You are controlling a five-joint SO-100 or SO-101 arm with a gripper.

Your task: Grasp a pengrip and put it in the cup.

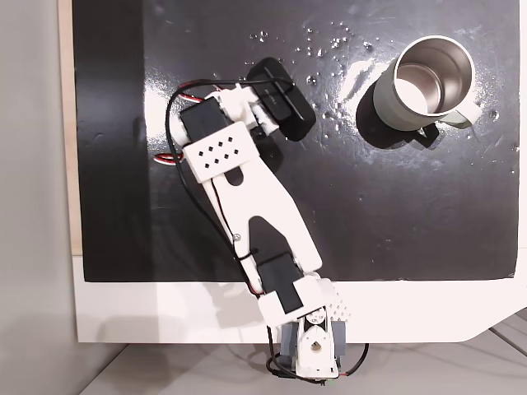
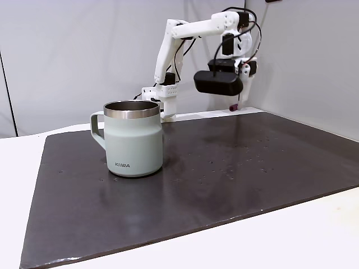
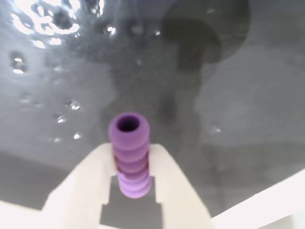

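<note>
Currently:
Gripper: clamped on pengrip, raised above mat.
Cup: upright, at 2 o'clock from gripper in overhead fixed view, well apart.
Done: grasp, lift.
Left: carry, release into cup.

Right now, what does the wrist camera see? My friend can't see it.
A purple pengrip is pinched upright in the robot's white hand, its open end facing the camera. Below it lies a shiny dark mat, blurry, with small glinting specks.
</note>
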